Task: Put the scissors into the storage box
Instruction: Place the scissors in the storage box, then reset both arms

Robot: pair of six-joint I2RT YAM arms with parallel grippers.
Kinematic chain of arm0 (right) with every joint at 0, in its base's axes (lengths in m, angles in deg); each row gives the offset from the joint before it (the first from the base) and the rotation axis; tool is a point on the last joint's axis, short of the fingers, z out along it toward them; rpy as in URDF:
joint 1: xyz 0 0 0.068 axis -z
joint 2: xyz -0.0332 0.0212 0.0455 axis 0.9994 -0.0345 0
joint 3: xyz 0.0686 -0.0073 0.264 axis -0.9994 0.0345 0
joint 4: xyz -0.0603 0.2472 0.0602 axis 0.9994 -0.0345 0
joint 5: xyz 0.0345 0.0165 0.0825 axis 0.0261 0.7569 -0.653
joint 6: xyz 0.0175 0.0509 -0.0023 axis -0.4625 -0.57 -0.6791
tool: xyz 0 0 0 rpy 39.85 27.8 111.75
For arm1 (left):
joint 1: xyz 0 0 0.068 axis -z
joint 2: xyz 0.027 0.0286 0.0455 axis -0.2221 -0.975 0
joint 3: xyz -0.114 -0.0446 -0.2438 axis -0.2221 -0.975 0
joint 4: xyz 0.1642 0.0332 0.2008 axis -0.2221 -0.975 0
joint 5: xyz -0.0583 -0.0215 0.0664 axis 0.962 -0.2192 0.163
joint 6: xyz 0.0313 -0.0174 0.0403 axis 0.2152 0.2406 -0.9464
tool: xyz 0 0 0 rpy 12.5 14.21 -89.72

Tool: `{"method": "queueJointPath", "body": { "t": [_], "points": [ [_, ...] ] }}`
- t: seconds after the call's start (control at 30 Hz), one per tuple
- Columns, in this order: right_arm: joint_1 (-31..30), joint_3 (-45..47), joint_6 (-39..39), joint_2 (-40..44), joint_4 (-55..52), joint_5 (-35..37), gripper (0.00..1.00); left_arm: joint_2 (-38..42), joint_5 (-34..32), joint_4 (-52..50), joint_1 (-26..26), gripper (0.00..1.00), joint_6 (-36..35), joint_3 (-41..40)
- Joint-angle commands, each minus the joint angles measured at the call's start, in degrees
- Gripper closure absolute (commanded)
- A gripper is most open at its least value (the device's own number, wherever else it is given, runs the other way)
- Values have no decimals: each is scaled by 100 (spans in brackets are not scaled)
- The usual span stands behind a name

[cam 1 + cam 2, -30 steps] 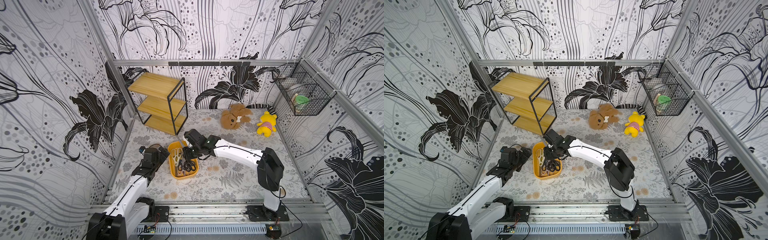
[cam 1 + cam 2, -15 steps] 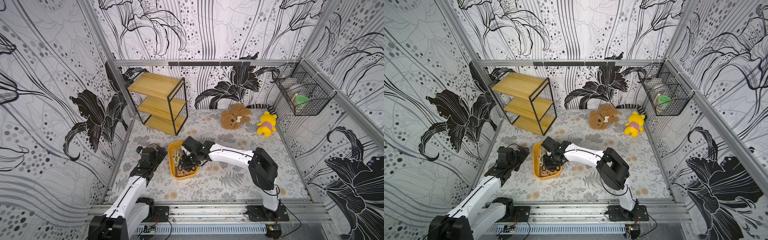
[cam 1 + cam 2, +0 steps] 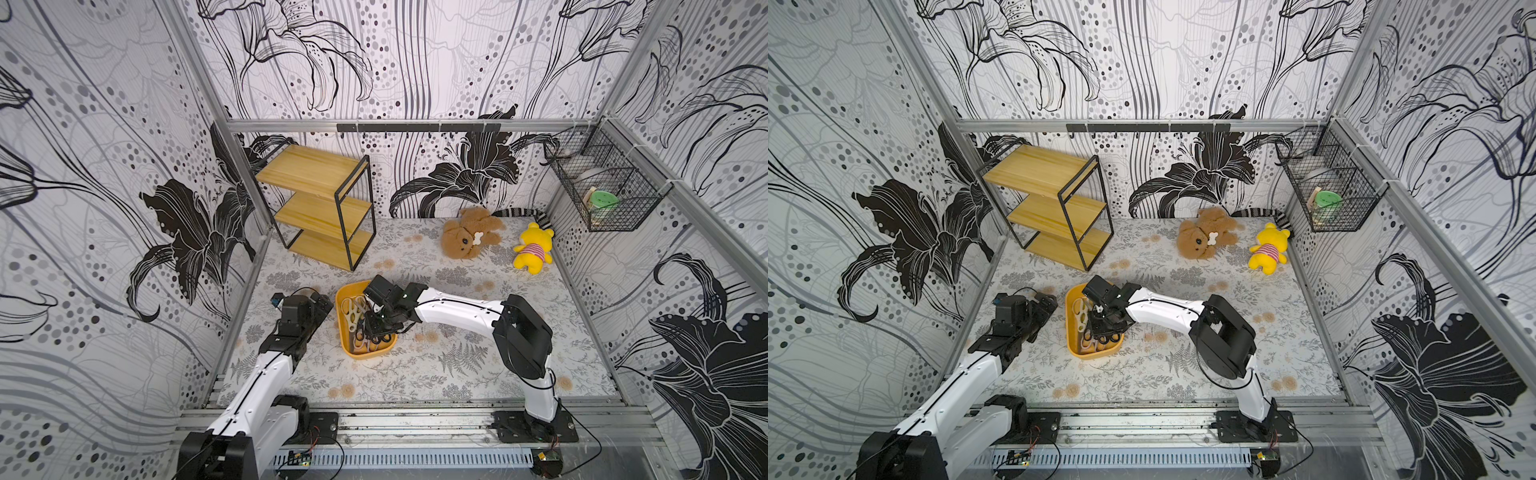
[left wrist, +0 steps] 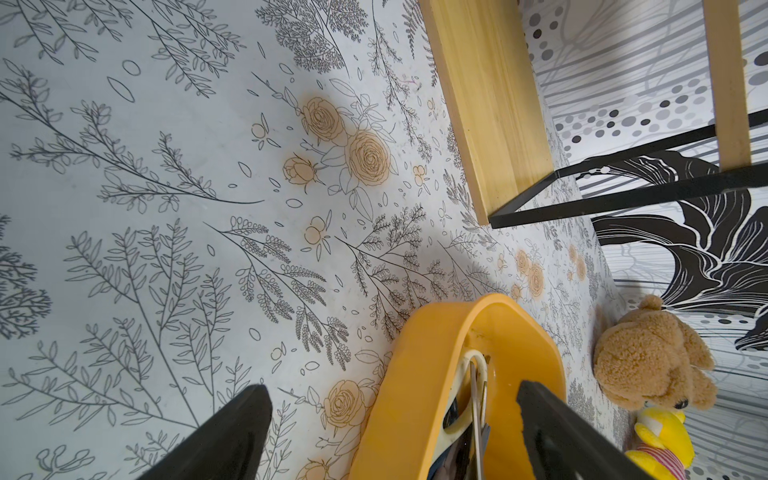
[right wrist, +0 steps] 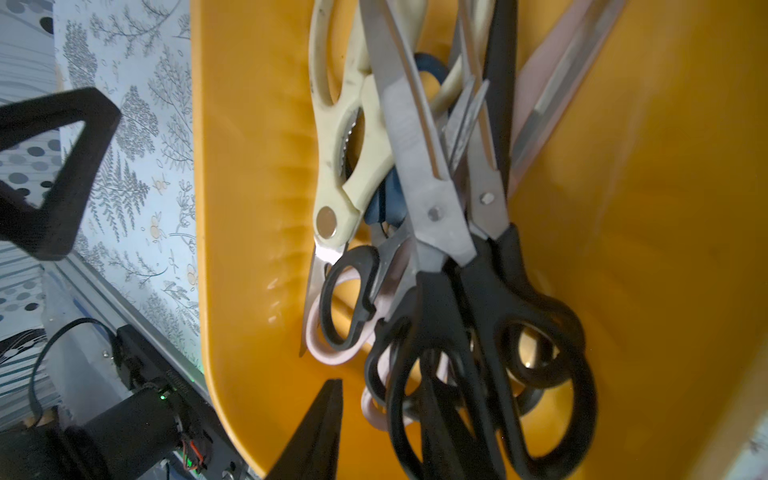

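Pale floral-print counter (image 3: 457,361), carrying four things: toward the front left, a shallow orange-yellow plastic storage box (image 3: 371,354); at the back left, a three-tier wooden shelf unit in a black metal frame (image 3: 316,216); toward the back right, a brown plush teddy bear (image 3: 467,239) near a yellow plush bear in a striped top (image 3: 534,251).

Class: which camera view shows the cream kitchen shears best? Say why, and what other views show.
Right wrist view: the cream kitchen shears appear close up, with handles, pivot and blade clear. Both top views show only small pale handle loops in the storage box; the left wrist view, just a handle edge.
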Motion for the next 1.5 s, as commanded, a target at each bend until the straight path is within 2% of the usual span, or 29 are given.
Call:
{"method": "queueJointPath", "body": {
  "t": [0.0,0.1,0.27,0.4,0.5,0.63,0.77,0.9,1.0,1.13,1.33,1.37,1.43,1.47],
  "points": [
    [14,-176,392,303,-300,741,63,15,-327,-24,-80,3,-366,245],
    [138,-245,785,528,-604,1558,62,-111,-721,54,-126,3,-696,419],
    [894,428,1304,1204,-407,2212,62,-407,-1241,531,-153,3,-1494,739],
    [1841,1609,2010,2008,381,2763,60,-606,-1654,1316,-163,3,-2275,662],
    [2752,2337,2538,2418,930,2823,60,-681,-1873,2344,-162,3,-2875,300],
    [3882,3137,3111,2527,1765,2692,60,-865,-1929,3650,-162,3,-3543,-146],
    [4534,3847,3611,2612,2856,2745,60,-1157,-1820,4635,-160,3,-3870,-397],
    [5059,4558,3970,2698,4056,2659,61,-1544,-1446,5611,-156,3,-4194,-654],
    [5326,5351,4135,2881,5480,2183,62,-1945,-1278,6421,-153,2,-4492,-828],
    [5338,6576,4531,3150,7864,2014,62,-2401,-1282,6947,-145,2,-4602,-881],
    [5409,7098,4534,3243,8649,1581,63,-2909,-1312,7874,83,2,-4777,-1157],
    [5499,7194,4507,3274,8771,1388,63,-3068,-1458,8350,133,2,-4843,-1304],
    [5699,7431,4474,3230,9238,927,63,-2990,-1539,8069,162,2,-4779,-1276],
    [5769,7552,4493,3133,9529,693,62,-3028,-1529,8234,163,2,-4806,-1290]
  ]
}}
